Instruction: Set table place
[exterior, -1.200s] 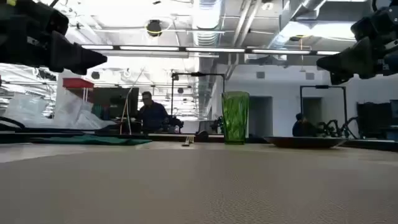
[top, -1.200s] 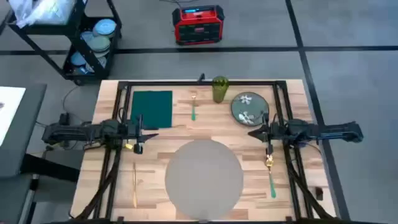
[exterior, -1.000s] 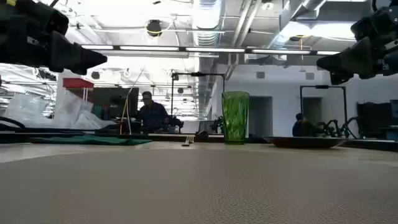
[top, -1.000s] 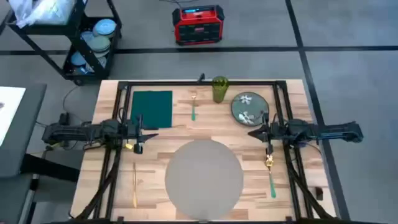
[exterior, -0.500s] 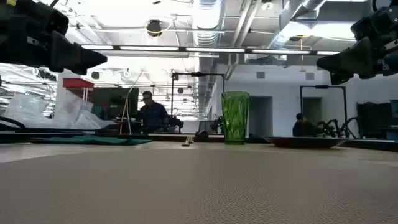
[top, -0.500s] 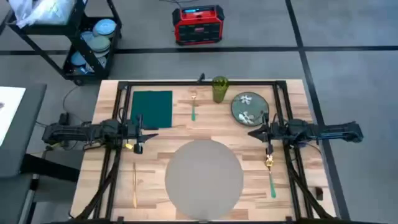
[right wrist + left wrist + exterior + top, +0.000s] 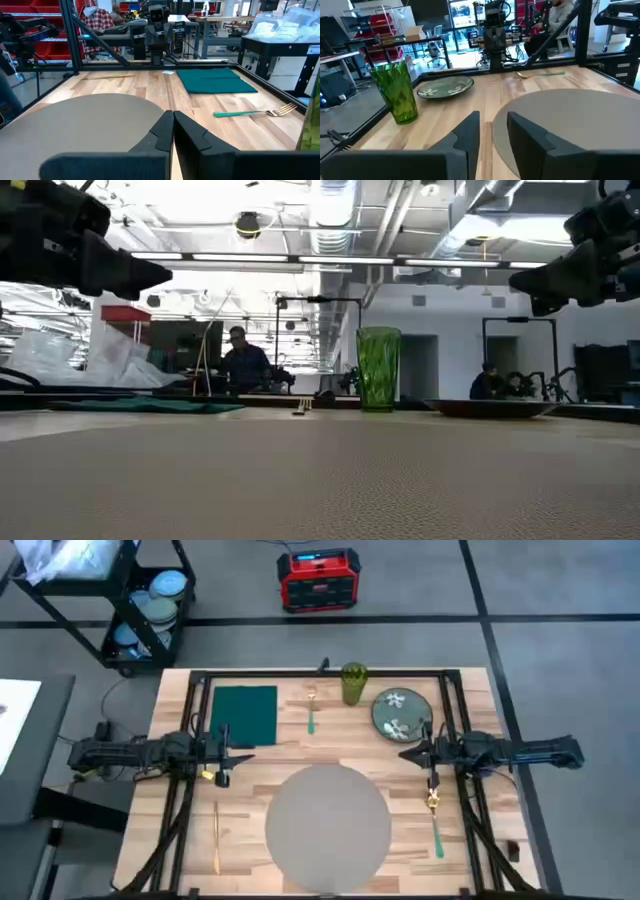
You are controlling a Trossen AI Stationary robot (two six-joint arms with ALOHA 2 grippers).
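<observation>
The place, a round grey placemat, lies flat at the near middle of the wooden table. At the far side lie a dark green napkin and a teal-handled fork. A green glass stands there too, beside a floral plate. A gold knife lies left of the mat, a green-handled spoon right of it. My left gripper hovers open at the mat's far left. My right gripper hovers shut at the mat's far right. Both are above the table and empty.
A black rail frame runs round the tabletop under both arms. Off the table stand a dark shelf cart with dishes at the far left and a red box on the floor. People sit in the room beyond.
</observation>
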